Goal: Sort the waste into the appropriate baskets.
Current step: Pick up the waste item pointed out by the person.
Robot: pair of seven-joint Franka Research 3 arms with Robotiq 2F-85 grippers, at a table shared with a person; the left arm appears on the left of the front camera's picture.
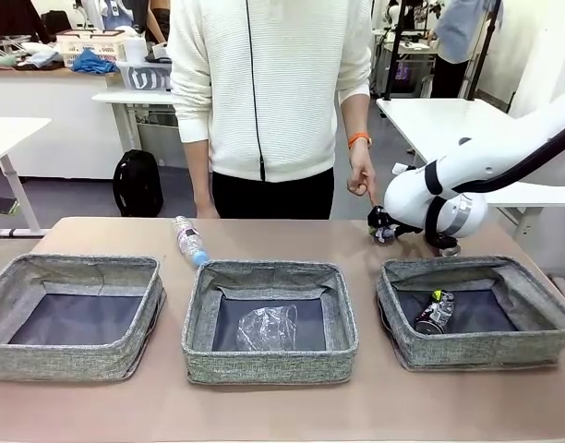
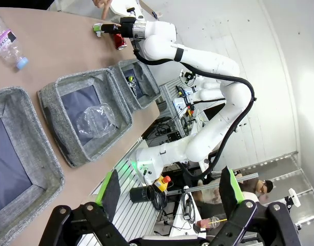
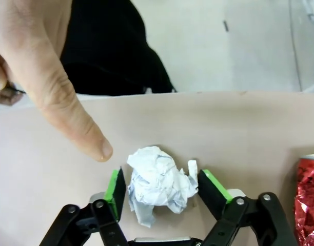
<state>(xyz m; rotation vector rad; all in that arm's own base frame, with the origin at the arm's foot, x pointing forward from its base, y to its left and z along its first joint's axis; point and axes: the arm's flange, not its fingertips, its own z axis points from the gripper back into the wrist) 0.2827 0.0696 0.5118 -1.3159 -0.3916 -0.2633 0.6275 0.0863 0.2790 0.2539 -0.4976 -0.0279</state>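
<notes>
Tan tabletop, lower centre: we are seeing the right gripper [image 3: 159, 188] closing its green pads on the crumpled white paper wad [image 3: 158, 182]; the left gripper [image 2: 170, 190] is hanging wide open, empty.

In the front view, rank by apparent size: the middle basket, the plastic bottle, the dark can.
1. Middle basket, by far the largest.
2. Plastic bottle.
3. Dark can, though partly hidden by the basket wall, so bottle versus can is unsure.

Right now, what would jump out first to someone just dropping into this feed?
The right gripper at the table's far right edge, its green pads closing around the crumpled paper wad, with the person's finger pointing right at it. A crushed red can lies just beside. Nearer, three grey baskets sit in a row: a clear plastic wrapper in the middle basket, a dark can in the right basket.
</notes>
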